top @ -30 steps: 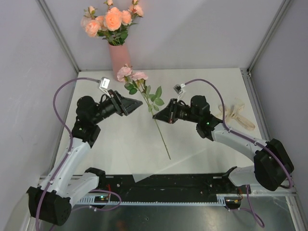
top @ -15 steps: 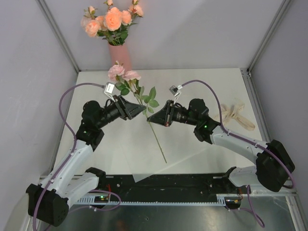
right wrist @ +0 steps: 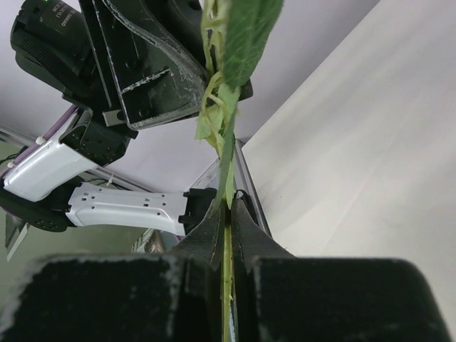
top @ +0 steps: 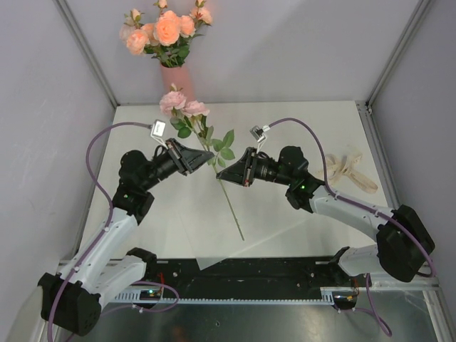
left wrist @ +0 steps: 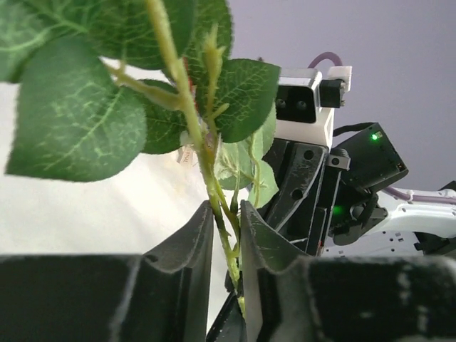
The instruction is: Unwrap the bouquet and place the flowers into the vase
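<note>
While one salmon-pink, matte, cylindrical vase (top: 174, 77) stands at the back holding a cluster of peach roses (top: 167, 30), we see one thin green rose stem (top: 230, 208) held in front of it, its two pale pink blooms (top: 173, 102) just before the vase. Two grippers meet on it. The left gripper (left wrist: 226, 214) clasps the leafy part between narrow-set dark fingers, and the right gripper (right wrist: 228, 210) pinches the bare stem. One cream ribbon (top: 350, 169) lies well right of the vase.

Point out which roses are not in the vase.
The paler pink stem, pinched in the right hand and passing between the fingers of the left hand. The peach roses already stand in the vase.
</note>
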Motion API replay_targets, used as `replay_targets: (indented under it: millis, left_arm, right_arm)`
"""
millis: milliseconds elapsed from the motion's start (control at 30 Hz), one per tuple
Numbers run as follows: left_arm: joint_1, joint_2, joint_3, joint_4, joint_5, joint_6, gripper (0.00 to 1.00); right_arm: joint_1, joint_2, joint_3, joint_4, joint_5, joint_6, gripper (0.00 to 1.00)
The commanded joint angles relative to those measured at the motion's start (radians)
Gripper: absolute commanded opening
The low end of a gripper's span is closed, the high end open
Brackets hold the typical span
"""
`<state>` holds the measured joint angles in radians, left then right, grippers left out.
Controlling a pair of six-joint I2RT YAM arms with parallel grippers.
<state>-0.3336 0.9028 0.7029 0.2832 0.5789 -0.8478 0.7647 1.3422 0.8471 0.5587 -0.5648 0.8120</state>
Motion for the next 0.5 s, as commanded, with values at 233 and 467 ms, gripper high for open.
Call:
replay_targets:
  millis: [233,467]
  left_arm:
    - [-0.004,0.035,0.011,0.113,0.039,-0.032,0.01]
    - [-0.003,0.047,0.035,0.116,-0.007,0.069,0.0]
  right_arm:
    - [0.005,0.02,0.003,0.079,-0.034,0.007,0.11]
    - [-0.024,-0.027,0.002,-0.014,-0.021,-0.025,0.56]
